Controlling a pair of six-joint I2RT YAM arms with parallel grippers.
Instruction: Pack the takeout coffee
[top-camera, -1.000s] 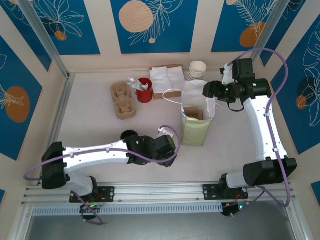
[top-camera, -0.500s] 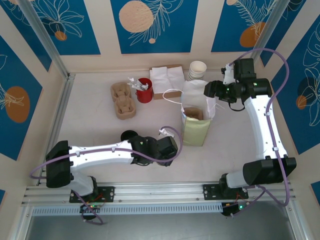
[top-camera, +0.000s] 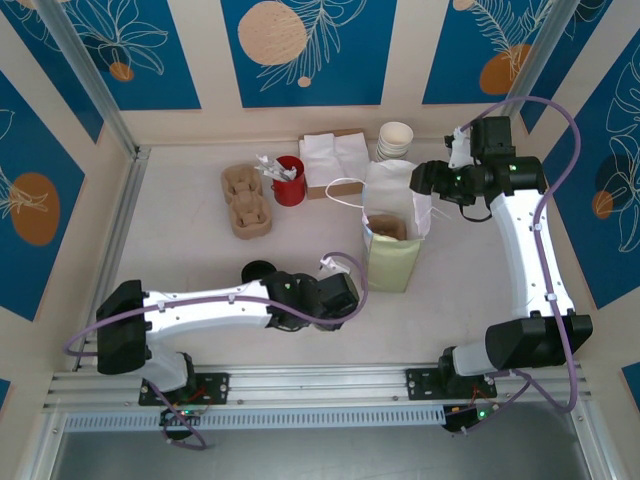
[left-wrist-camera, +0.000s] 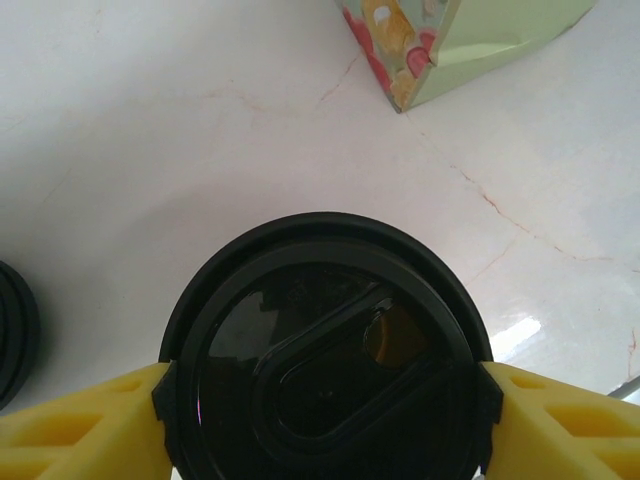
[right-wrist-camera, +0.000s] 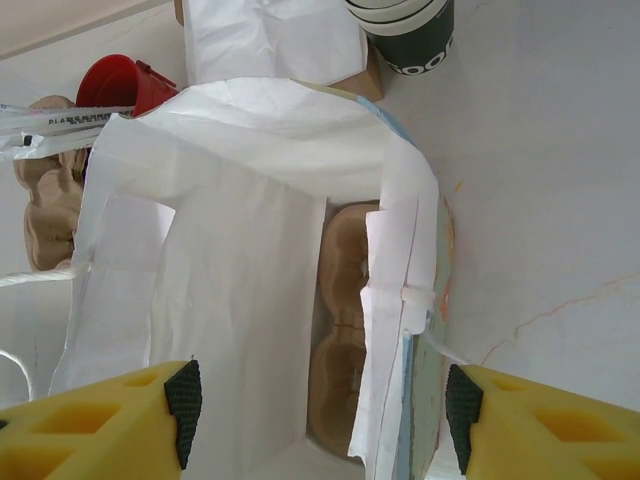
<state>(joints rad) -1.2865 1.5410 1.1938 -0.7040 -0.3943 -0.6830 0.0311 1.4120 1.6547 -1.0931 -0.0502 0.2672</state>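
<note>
The takeout coffee (left-wrist-camera: 320, 370) shows its round black lid from above in the left wrist view. My left gripper (left-wrist-camera: 320, 405) is part open over it, with a yellow finger at each side of the lid rim. From the top camera the left gripper (top-camera: 338, 295) sits low on the table just left of the bag and covers the cup. The white paper bag (top-camera: 395, 205) stands open, with a brown cup carrier (right-wrist-camera: 345, 330) at its bottom. My right gripper (right-wrist-camera: 322, 400) hangs open over the bag's mouth, by its right rim (top-camera: 420, 182).
A low stack of black lids (top-camera: 258, 270) lies just left of the left gripper. Behind stand a cardboard cup carrier (top-camera: 246, 200), a red cup with packets (top-camera: 289, 180), folded white napkins (top-camera: 335, 155) and stacked cream cups (top-camera: 395, 138). Walls close in on three sides.
The left gripper slid a little right toward the bag and its fingers closed part way over the lid. The right arm has hardly moved.
</note>
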